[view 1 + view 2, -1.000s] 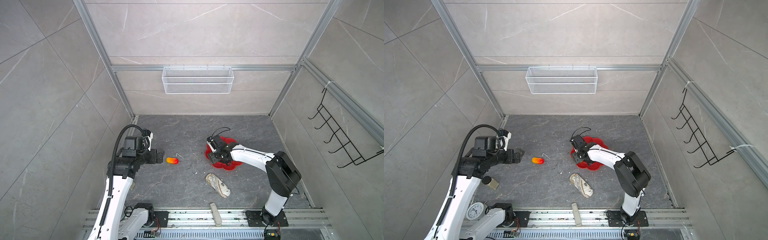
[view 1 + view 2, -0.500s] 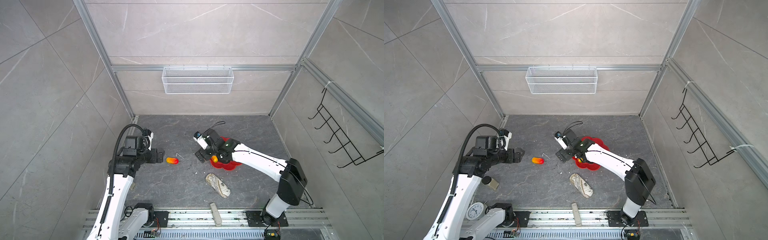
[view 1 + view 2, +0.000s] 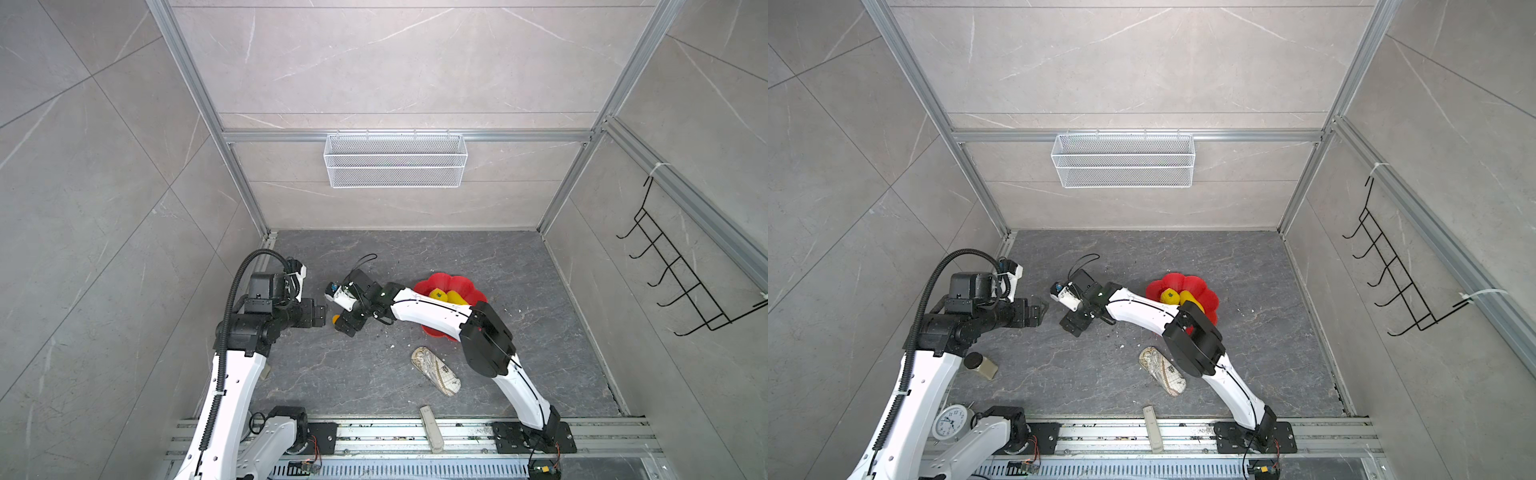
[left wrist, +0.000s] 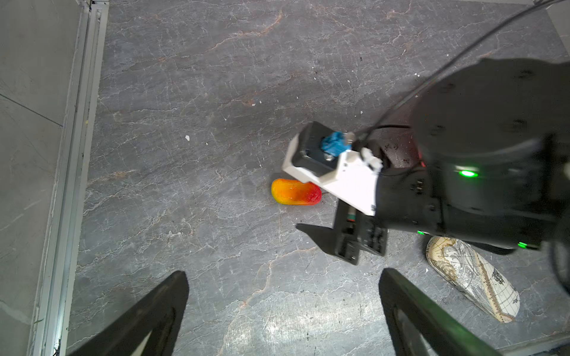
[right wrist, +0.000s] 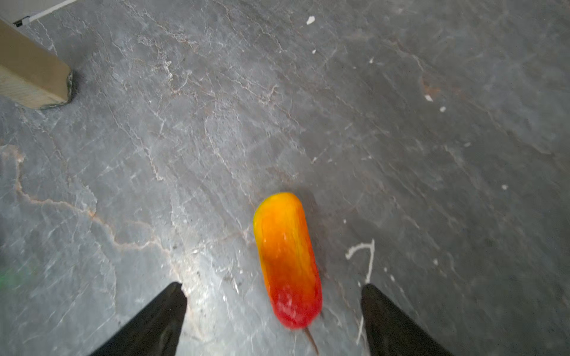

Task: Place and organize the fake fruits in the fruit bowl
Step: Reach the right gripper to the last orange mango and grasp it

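One red-yellow fake fruit [image 5: 285, 255] lies on the grey floor, left of the fruit bowl [image 3: 451, 280]. My right gripper [image 5: 273, 286] has reached across and hangs open over it, one finger on either side, neither touching it. In a top view only the fruit's orange tip [image 3: 335, 319] shows beside the right gripper [image 3: 345, 325]. The red bowl [image 3: 1183, 280] holds a bumpy yellow fruit [image 3: 436, 294] and a long yellow fruit [image 3: 455, 297]; my right arm covers the rest of it. My left gripper [image 4: 283, 277] is open over bare floor, close to the fruit [image 4: 296, 192].
A beige patterned case [image 3: 435, 371] lies in front of the bowl. A white wire basket [image 3: 395, 160] hangs on the back wall and a black hook rack [image 3: 681, 282] on the right wall. A jar [image 3: 980, 365] and a clock [image 3: 951, 422] sit near the left arm's base.
My right arm has left the bowl and swung left across the floor until its open fingers straddle the red-yellow fruit. The left arm has not moved.
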Controlling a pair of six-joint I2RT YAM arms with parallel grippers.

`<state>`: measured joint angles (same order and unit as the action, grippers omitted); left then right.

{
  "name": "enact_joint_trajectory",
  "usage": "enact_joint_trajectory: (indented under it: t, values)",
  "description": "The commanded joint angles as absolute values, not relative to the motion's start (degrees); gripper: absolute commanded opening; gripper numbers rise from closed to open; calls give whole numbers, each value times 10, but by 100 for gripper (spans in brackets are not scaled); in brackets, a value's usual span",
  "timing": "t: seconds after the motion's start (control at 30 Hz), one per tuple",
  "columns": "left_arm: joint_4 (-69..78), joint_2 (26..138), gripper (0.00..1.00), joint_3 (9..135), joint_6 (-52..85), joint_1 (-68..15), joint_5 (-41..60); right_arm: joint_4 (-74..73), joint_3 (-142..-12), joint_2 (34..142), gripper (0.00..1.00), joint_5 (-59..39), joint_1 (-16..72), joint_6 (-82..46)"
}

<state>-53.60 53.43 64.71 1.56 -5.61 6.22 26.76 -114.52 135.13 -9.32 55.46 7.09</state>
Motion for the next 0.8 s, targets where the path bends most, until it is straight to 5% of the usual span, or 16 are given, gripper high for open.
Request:
enact_joint_trajectory:
  t: [0.0,0.2,0.43,0.77]
  values:
    - [-533,526,100,661,18,-55,65,304,-1198,1399,81,-97,558,61]
    - [-535,525,100,659,15,-55,58,314,-1198,1409,63,-96,558,71]
    - [-532,527,100,655,16,-55,60,324,-1175,1391,12,-82,558,81]
    - [-527,533,100,661,13,-56,62,277,-897,1098,0,-29,479,82]
